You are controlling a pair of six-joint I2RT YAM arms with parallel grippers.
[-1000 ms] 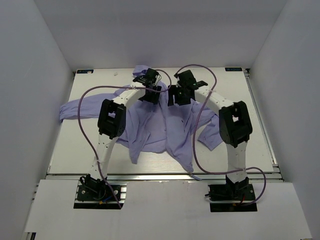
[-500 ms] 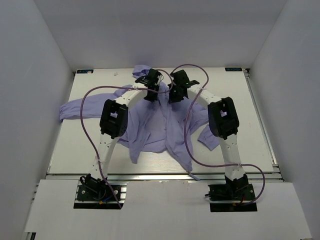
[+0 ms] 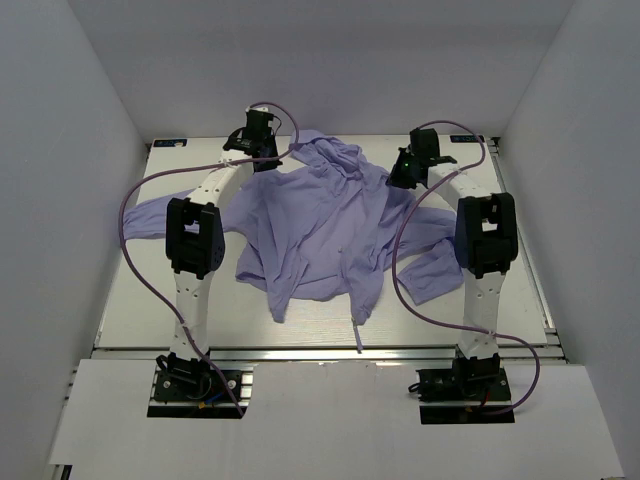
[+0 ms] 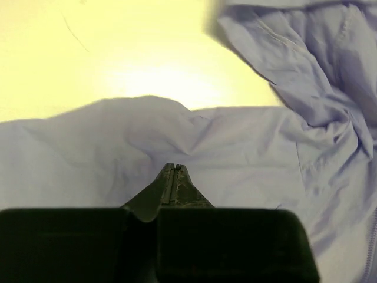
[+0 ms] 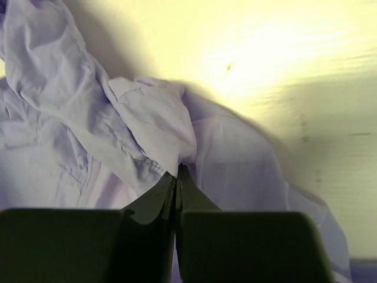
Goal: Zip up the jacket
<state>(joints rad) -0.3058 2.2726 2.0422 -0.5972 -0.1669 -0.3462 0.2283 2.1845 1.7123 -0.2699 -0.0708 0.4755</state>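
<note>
Two grippers: left gripper (image 4: 175,172) is shut and empty above the jacket, right gripper (image 5: 178,170) pinches shoulder fabric of the jacket (image 3: 320,230).
Jacket: spread across the table (image 3: 140,290).
Progress: front looks unzipped; all zipping remains.

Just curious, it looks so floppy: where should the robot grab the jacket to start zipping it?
Probably the bottom of the front opening, at the near hem of the jacket. It lies flat, hood farthest away, so coming down from above and pinching that thin edge suits it. I can't make out the slider.
</note>
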